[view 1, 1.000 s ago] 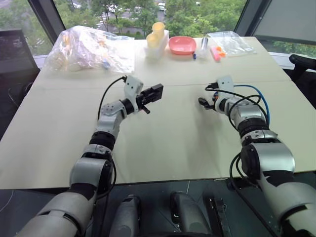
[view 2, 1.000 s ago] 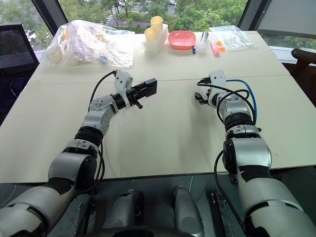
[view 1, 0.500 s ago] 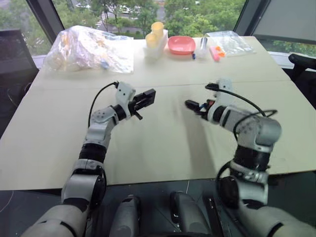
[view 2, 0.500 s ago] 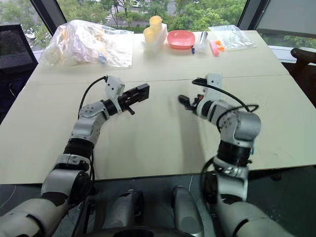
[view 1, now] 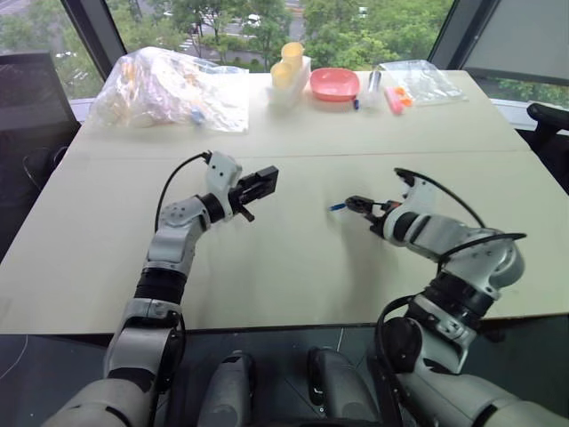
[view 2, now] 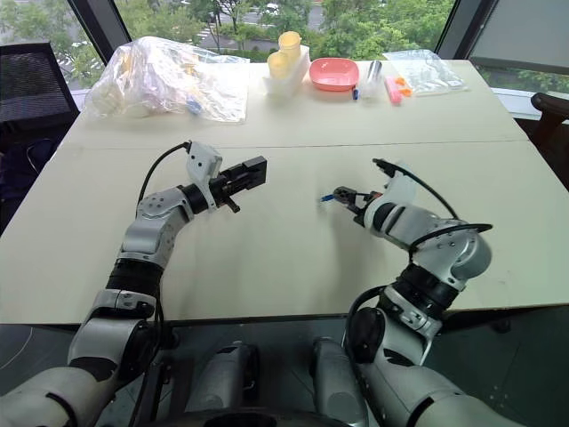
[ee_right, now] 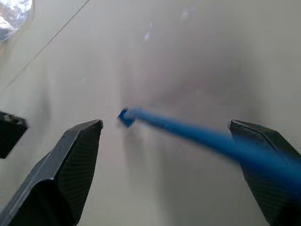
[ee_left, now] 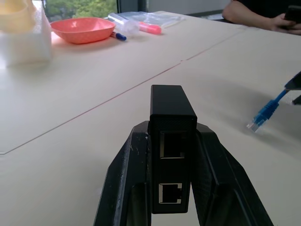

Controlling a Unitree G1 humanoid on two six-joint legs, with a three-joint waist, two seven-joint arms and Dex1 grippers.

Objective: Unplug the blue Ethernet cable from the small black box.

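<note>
The small black box (ee_left: pixel 172 123) is clamped between the fingers of my left gripper (view 1: pixel 262 183), held level above the table's middle-left, and both ports on its near face are empty. The blue Ethernet cable (ee_right: pixel 188 133) is free of the box. Its plug end (view 1: pixel 336 207) sticks out toward the box, a hand's width to its right. My right gripper (view 2: pixel 345 196) is open, its fingers (ee_right: pixel 70 160) spread wide, and the cable runs between them close to one finger. The rest of the cable is hidden behind the right arm.
Along the far edge of the beige table (view 1: pixel 293 276) sit a crumpled plastic bag (view 1: pixel 164 89), yellow cups in a white holder (view 1: pixel 286 67), a pink bowl (view 1: pixel 335 84), markers and a clear bag (view 1: pixel 418 80). A person's arm (ee_left: pixel 263 14) rests beyond the far right side.
My right arm swung in toward the table's middle with its elbow out, and the blue plug now shows ahead of its fingers. The left gripper drew back a little, still holding the box.
</note>
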